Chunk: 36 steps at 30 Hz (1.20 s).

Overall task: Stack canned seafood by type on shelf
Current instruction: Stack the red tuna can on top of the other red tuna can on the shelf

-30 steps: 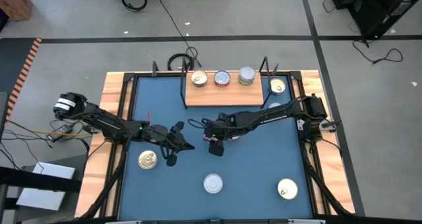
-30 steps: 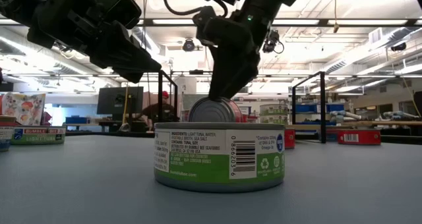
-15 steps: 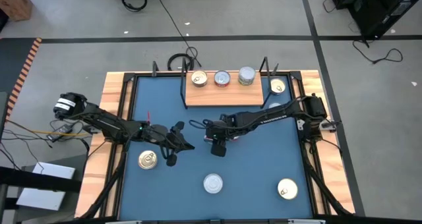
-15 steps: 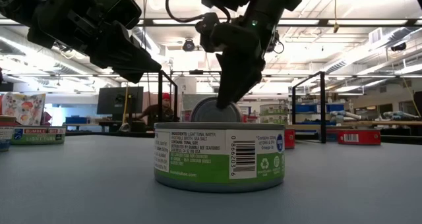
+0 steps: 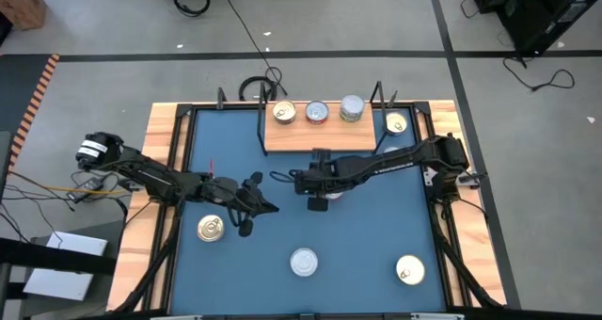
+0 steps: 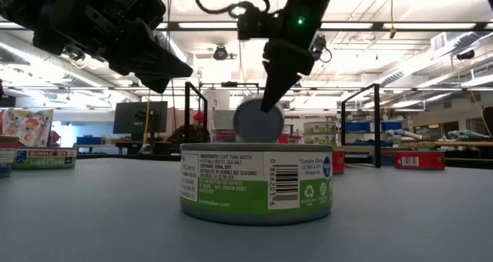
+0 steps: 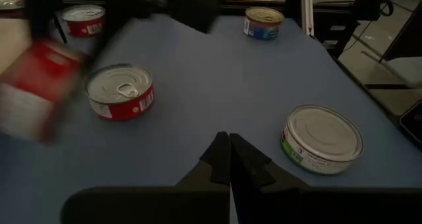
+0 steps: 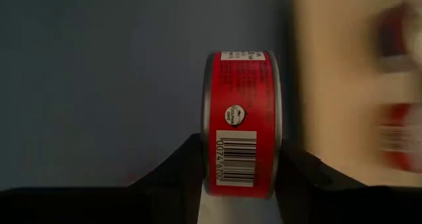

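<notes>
While right jaws pinch 1 red tin, left jaws pressed together, at least 4 tins on shelf.

Dark jointed arms; black claw fingers; green indicator light.

Right tool clamped mid-table (left tool shut)
</notes>
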{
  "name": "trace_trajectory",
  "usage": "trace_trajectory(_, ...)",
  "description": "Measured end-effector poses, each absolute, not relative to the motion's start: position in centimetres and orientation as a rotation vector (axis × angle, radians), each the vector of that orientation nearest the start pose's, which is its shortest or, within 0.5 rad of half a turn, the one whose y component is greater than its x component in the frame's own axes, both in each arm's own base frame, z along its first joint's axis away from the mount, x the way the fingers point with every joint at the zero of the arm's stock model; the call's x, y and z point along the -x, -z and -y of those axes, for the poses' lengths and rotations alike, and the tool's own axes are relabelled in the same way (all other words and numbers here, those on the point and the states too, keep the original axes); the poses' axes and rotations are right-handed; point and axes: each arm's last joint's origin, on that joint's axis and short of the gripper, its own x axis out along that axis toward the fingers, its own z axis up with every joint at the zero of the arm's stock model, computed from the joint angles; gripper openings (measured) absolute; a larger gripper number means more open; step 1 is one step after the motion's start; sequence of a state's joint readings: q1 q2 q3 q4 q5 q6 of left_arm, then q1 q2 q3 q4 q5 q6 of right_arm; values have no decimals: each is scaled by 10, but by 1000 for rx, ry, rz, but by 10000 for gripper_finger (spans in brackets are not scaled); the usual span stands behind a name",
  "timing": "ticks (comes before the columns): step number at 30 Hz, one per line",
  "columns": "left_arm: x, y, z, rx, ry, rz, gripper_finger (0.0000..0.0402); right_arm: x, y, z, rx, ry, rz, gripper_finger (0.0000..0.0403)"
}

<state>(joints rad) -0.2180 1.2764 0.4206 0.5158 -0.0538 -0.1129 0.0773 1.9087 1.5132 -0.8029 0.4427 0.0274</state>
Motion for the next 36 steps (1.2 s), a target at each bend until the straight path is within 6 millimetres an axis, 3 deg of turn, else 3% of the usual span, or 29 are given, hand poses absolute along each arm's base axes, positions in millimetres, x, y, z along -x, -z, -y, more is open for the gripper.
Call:
trace_trajectory(7,-236,-181,51,87,143,-318,1,-389,-236,23,564,535,-1218,144)
trace_trajectory(16,-236,-182,51,94,143,-307,1,-395,-243,92,685,607,-1192,145)
trace_trajectory(21,-236,-182,51,95,143,-307,1,-389,-233,122,775,588,-1246,144)
trace_trajectory(27,-236,-182,51,95,144,-308,1,-380,-214,139,826,571,-1285,145)
trace_trajectory(36,-236,-182,51,95,145,-308,1,-376,-204,155,896,582,-1256,145)
